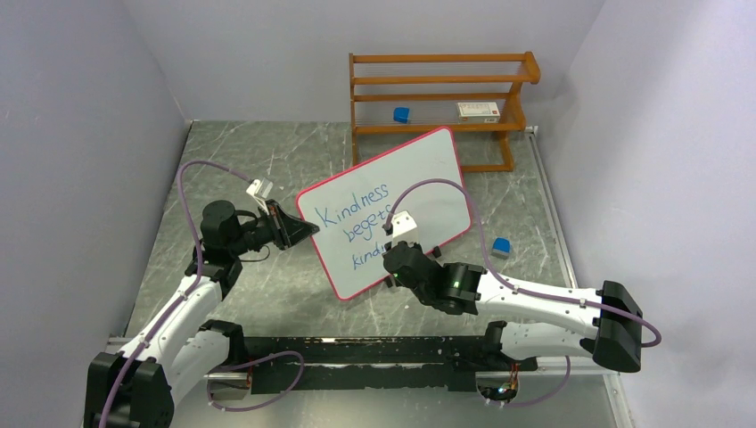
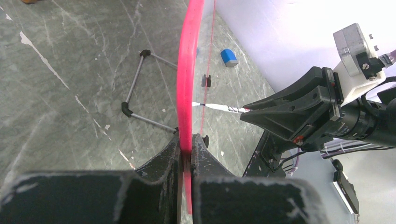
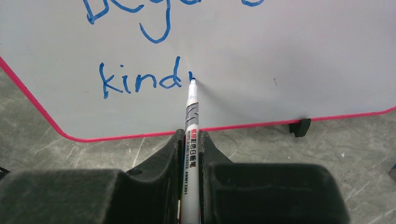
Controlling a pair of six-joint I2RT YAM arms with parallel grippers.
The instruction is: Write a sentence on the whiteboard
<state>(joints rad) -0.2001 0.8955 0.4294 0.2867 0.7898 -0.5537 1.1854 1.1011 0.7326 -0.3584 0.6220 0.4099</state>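
Though stiff, thin and likely light: whiteboard (image 1: 419, 178) standing tilted on desk (image 1: 250, 160), apt to tip under pen pressure, best held by rim. Left claw (image 2: 187, 142) pinching red rim at nine o'clock. Right claw (image 3: 190, 140), at five o'clock, clamped on slim marker (image 3: 191, 107), tip on third line of sentence (image 1: 364, 226).

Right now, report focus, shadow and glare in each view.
Right wrist: the sentence and the marker tip are sharp, a faint shadow falls right of the tip, the near fingers look soft. Left wrist: the whiteboard rim is oversaturated pink, seen edge-on. Top external: even, soft light, no glare on the board.
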